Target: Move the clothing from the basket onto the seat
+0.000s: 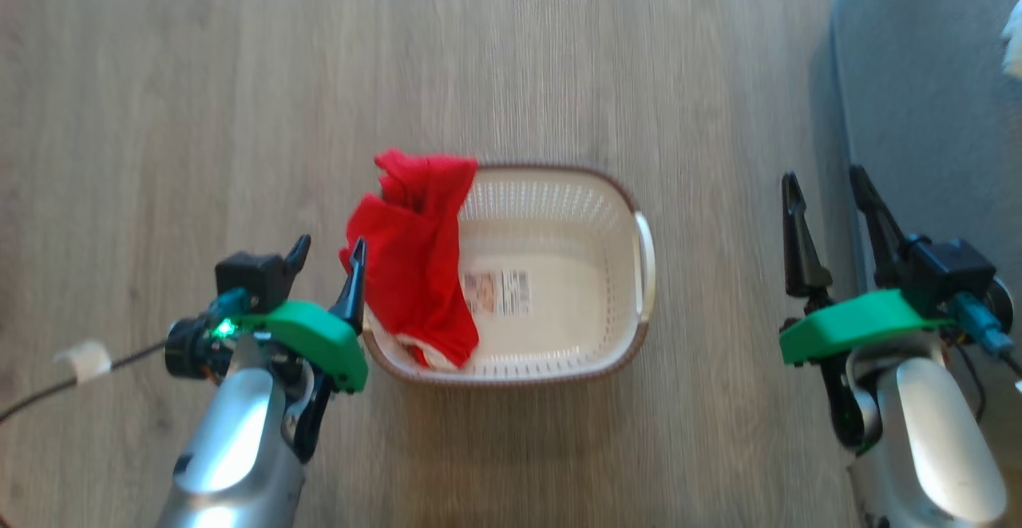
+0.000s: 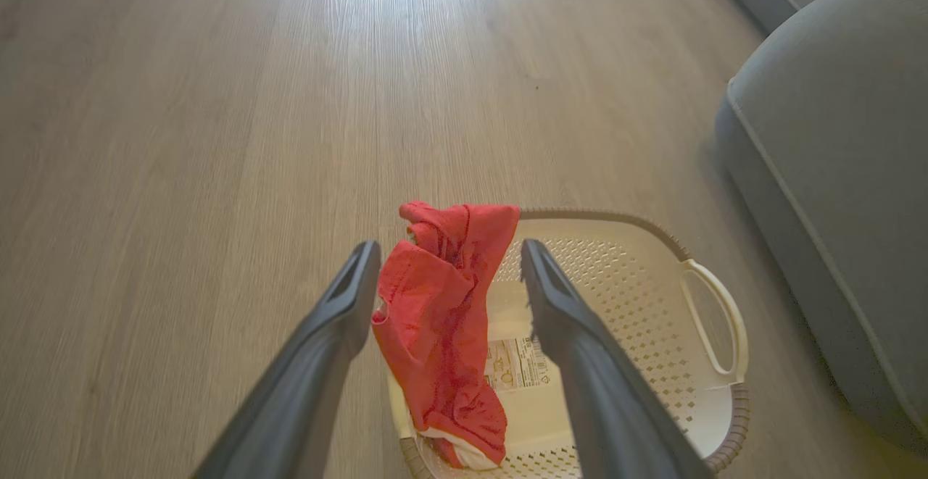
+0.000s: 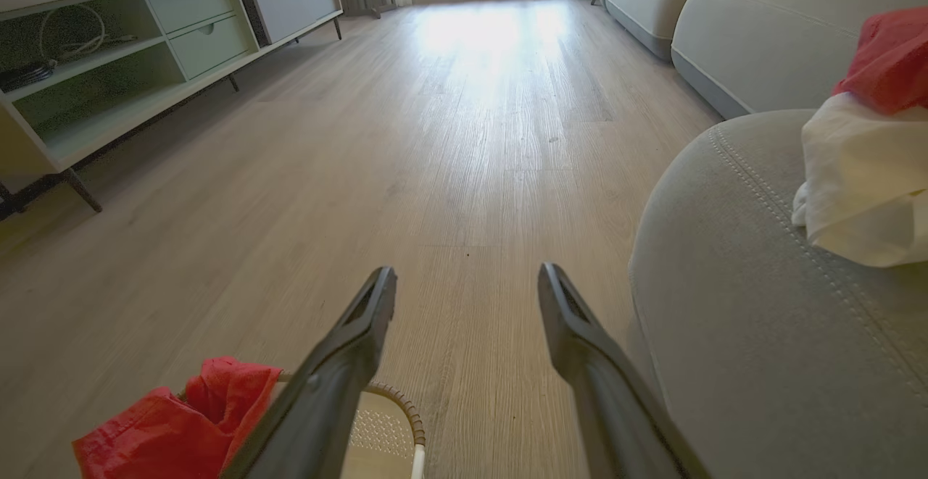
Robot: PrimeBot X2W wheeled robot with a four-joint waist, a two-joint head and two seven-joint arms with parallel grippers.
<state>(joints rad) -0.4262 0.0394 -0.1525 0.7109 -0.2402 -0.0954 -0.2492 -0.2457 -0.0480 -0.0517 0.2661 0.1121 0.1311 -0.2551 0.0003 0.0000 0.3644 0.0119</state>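
Partly done: a white garment (image 3: 855, 182) and a red piece (image 3: 892, 59) lie on the grey seat (image 1: 918, 113), right of the basket (image 1: 559, 200). A red garment (image 1: 415, 256) drapes the basket's left rim. The left gripper (image 1: 330, 244) is just beside it and the right gripper (image 1: 824, 178) is off to the basket's right, both spread and empty.

One basket (image 1: 559, 192), two red garments (image 1: 415, 256) (image 3: 888, 59), one white garment (image 3: 855, 182), two claws, left claw (image 1: 331, 244) and right claw (image 1: 823, 176)

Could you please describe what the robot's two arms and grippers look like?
Both glossy silver-grey forearms carry a bright green plastic wrist cover. The left gripper and right gripper each have two long dark tapered fingers, a black camera box and a teal plug. A black cable with white tape tag trails from the left wrist.
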